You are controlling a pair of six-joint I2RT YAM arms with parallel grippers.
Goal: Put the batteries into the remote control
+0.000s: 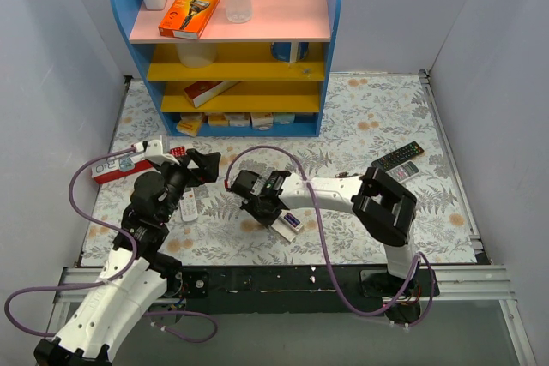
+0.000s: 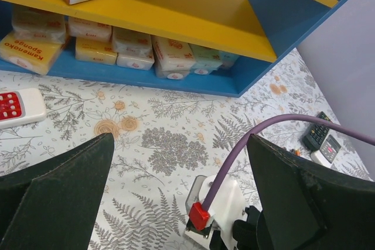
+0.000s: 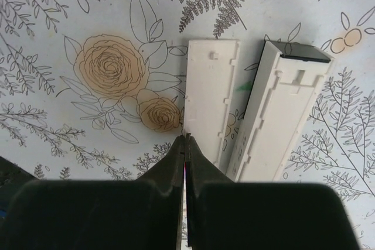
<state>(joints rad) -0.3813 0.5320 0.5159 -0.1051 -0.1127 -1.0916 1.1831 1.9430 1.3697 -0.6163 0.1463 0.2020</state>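
A table (image 1: 377, 117) draped in a pale cloth (image 3: 53, 144) printed with ferns and tan roses is filling the scene, with a blue, yellow and pink shelf (image 1: 330, 40) standing at its far edge. Near the front centre the remote control (image 3: 281, 121) is lying on the cloth. It is a long white bar of hard, smooth plastic, its back seemingly open and a dark patch showing at the far end. Just beside it, roughly parallel, its thin notched cover (image 3: 210, 98) is lying flat.

The right tool (image 3: 186, 144) is pressing its dark wedge fingers (image 3: 164, 174) fully together. Its tips are meeting at the cover's long edge and gripping nothing that can be made out. The left tool (image 2: 179, 168) is hanging wide open and empty over the cloth to the left.

No batteries are showing clearly; a green sliver (image 3: 243, 88) between cover and remote is too small to name.

The danger appears to be lying in those closed tips. Bearing on slick plastic over soft fabric, they are likely to skid the cover into the remote or ruck the cloth. A flat panel is also offering little edge for a pinch.
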